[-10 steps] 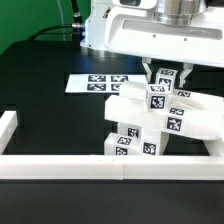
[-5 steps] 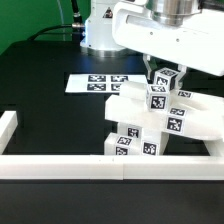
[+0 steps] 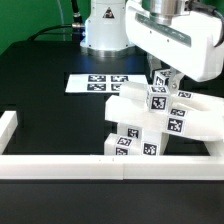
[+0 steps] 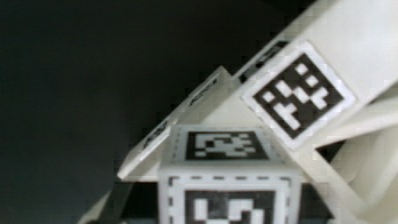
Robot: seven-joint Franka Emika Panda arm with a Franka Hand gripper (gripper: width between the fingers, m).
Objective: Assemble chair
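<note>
Fingers of the gripper [image 3: 165,80] pinch a tagged white peg atop the chair [image 3: 150,125], right of centre on the black table [image 3: 50,100], marker board [image 3: 100,82] behind, white border rail [image 3: 60,165] in the foreground.

Place: my robot lab bench.
Evidence: black table [image 3: 40,90], marker board [image 3: 100,82], white border rail [image 3: 60,166].

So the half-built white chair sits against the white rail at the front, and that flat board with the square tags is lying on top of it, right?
Not quite. The chair does sit against the rail, but the marker board is not on top of it. The exterior view shows it lying flat on the black table behind the chair, toward that view's left.
</note>
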